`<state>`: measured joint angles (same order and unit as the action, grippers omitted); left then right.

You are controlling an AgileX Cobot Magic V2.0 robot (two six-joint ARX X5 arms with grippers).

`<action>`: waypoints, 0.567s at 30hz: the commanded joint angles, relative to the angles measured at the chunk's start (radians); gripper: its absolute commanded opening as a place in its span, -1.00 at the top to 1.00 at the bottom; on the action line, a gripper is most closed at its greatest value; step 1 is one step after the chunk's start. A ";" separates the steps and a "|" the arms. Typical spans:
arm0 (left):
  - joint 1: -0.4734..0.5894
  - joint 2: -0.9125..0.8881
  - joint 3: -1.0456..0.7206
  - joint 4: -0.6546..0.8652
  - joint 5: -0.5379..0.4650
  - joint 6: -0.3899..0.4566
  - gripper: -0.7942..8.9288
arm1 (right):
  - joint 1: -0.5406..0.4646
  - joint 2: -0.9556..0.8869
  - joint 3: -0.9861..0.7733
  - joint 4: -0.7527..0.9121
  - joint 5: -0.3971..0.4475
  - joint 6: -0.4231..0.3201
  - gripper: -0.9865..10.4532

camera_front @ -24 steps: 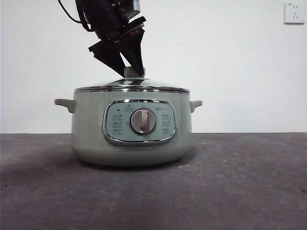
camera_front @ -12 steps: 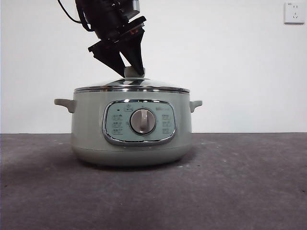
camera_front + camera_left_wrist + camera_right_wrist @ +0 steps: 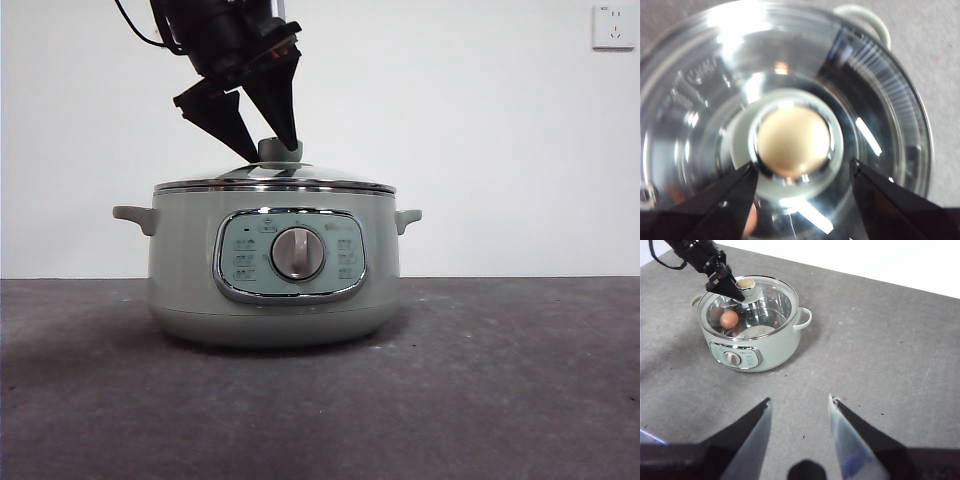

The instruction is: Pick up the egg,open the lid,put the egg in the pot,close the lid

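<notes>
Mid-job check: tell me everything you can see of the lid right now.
The lid is a round dome of clear glass with a shiny steel rim and a pale green knob capped by a cream disc. It sits level and closed on the pot. The left gripper is over it, open, with a finger on each side of the knob; whether they touch it is unclear. Through the glass, the egg lies inside the pot.

Was a dark grey, faintly speckled tabletop, matte, running back to a white wall. Carried one thing directly: the pale sage-green pot, seated flat and upright toward the far left part in the right wrist view. Showed a soft shadow just beside the base.
</notes>
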<state>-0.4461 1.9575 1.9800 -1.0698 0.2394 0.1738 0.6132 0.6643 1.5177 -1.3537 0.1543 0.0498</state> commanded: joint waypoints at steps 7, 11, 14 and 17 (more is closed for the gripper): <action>0.000 -0.102 -0.021 -0.085 0.031 -0.037 0.19 | 0.001 -0.001 -0.006 -0.023 0.003 0.011 0.49; -0.001 -0.173 -0.021 -0.151 0.139 -0.039 0.38 | 0.001 -0.001 -0.006 -0.022 0.003 0.011 0.50; -0.001 -0.231 -0.021 -0.194 0.195 -0.039 0.68 | 0.001 -0.001 -0.006 -0.022 0.003 0.011 0.50; -0.013 -0.294 -0.021 -0.214 0.210 -0.038 0.86 | 0.001 -0.001 -0.006 -0.022 0.003 0.011 0.50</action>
<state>-0.4530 1.6794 1.9686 -1.2804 0.4400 0.1444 0.6132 0.6643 1.5177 -1.3537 0.1543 0.0498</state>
